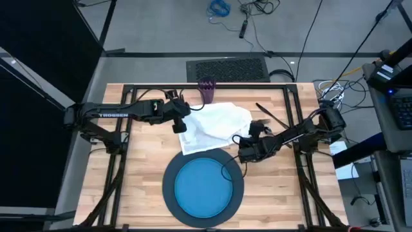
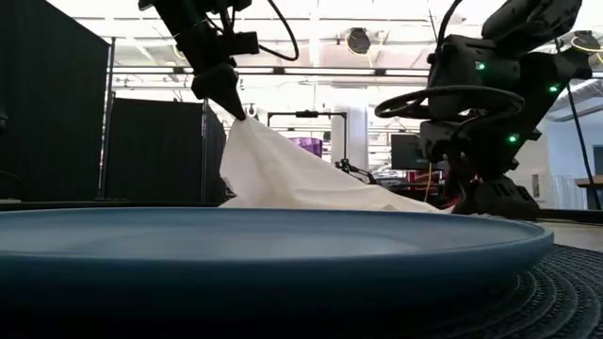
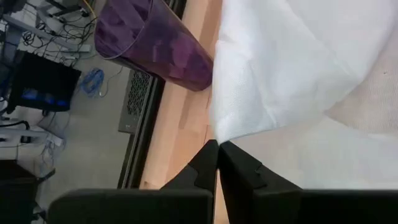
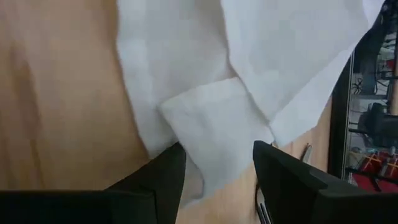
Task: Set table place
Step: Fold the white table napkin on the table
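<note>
High view: I see the white napkin (image 1: 215, 125) spread on the table (image 1: 135, 180) behind the blue plate (image 1: 203, 188), which sits on the dark charger (image 1: 168, 193); the purple cup (image 1: 206, 91) stands near the far edge. My left gripper (image 1: 181, 127) is at the napkin's left edge, my right gripper (image 1: 243, 153) at its right corner. Low view: the left gripper (image 2: 237, 108) holds a napkin (image 2: 292, 174) corner raised, the cloth sloping down toward the right arm. Left wrist view: fingers (image 3: 239, 171) pressed together, clamped on the napkin (image 3: 298, 74) edge, cup (image 3: 152, 43) beyond. Right wrist view: fingers (image 4: 283, 171) apart, a napkin (image 4: 217, 130) corner between them.
</note>
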You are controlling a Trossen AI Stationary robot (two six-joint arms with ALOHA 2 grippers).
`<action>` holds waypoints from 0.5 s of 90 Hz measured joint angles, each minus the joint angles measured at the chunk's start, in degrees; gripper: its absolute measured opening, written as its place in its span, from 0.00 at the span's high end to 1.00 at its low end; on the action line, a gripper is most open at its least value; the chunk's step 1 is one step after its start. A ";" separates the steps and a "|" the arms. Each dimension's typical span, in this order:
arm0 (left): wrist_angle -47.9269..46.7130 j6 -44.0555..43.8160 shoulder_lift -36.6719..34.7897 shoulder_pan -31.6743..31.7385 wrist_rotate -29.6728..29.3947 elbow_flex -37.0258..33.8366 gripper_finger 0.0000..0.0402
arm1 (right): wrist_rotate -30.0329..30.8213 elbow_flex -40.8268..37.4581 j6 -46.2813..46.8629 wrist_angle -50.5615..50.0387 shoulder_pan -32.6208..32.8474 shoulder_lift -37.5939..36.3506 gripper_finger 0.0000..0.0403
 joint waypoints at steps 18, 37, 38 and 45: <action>0.00 -0.03 0.00 0.00 0.20 0.00 1.00 | -0.23 -0.02 -0.09 1.25 -2.83 0.26 0.58; -0.07 -0.04 -0.02 0.00 0.27 0.00 1.00 | -1.58 -0.02 2.05 1.74 -4.61 0.26 0.80; -0.07 -0.04 0.00 -0.02 0.28 0.00 1.00 | -1.80 -0.02 2.27 1.76 -4.69 0.26 0.82; -0.11 -0.04 -0.02 0.00 0.39 0.00 1.00 | -2.52 -0.02 3.23 1.83 -4.89 0.26 0.96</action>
